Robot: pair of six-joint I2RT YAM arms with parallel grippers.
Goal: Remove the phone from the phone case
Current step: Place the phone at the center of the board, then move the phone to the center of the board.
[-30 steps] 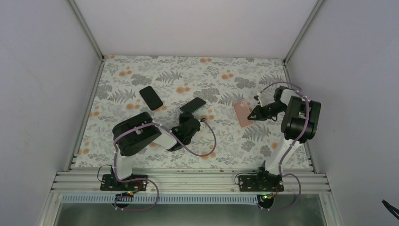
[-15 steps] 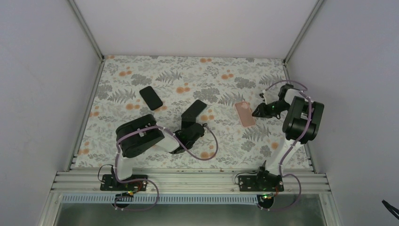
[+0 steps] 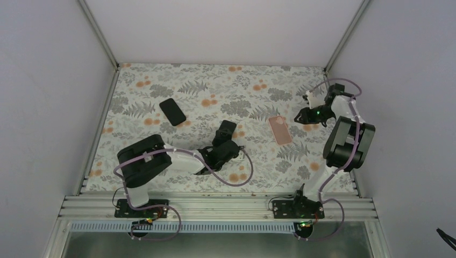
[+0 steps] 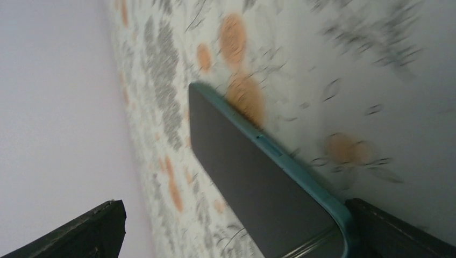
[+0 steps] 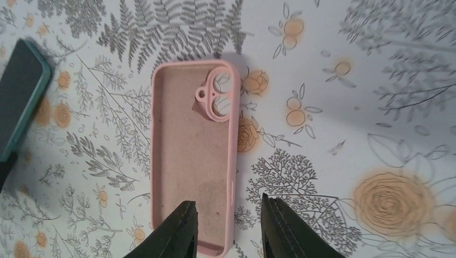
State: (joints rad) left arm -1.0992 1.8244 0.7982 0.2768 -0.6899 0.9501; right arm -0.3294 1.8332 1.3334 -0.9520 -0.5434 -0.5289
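Floral table [image 3: 161, 86]: pink case [image 5: 193, 161] empty, right fingers [image 5: 185, 226] apart.

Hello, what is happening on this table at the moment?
The left claw is open around a phone in a teal case on the flowered table. The right claw has nothing in it and hangs beside an empty pink case, which lies flat, inside up. A black phone lies alone further back on the left.
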